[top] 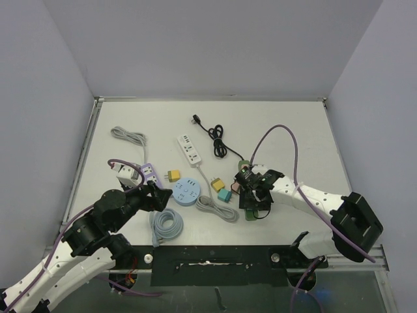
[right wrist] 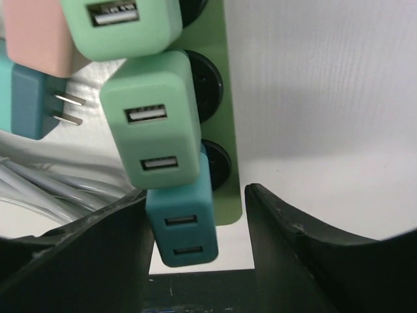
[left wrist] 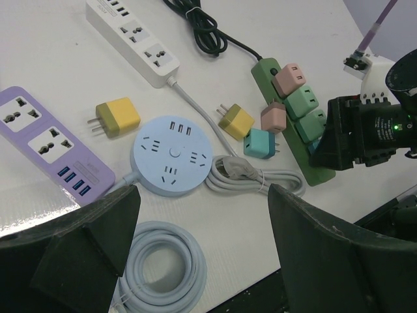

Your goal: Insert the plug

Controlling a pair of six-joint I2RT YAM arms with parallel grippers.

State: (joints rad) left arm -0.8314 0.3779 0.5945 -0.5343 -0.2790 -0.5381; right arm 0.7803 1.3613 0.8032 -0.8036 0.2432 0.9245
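A teal plug (right wrist: 182, 225) sits in the end socket of the green power strip (right wrist: 228, 163), just below two mint-green plugs (right wrist: 156, 124). My right gripper (right wrist: 195, 195) straddles the teal plug with its jaws parted. The left finger (right wrist: 111, 235) lies close against the plug, and a gap shows on the right side. From above, the right gripper (top: 251, 195) hovers over the near end of the green strip (top: 249, 215). My left gripper (left wrist: 203, 195) is wide open and holds nothing, above the table near a coiled grey cable (left wrist: 163, 267).
A round blue socket hub (left wrist: 172, 156), a purple strip (left wrist: 45, 140) and a white strip (left wrist: 133, 42) lie to the left. Loose yellow plugs (left wrist: 117, 116) (left wrist: 236, 120) and a loose teal one (left wrist: 260, 143) lie between them. A black cable (left wrist: 202, 26) is at the back.
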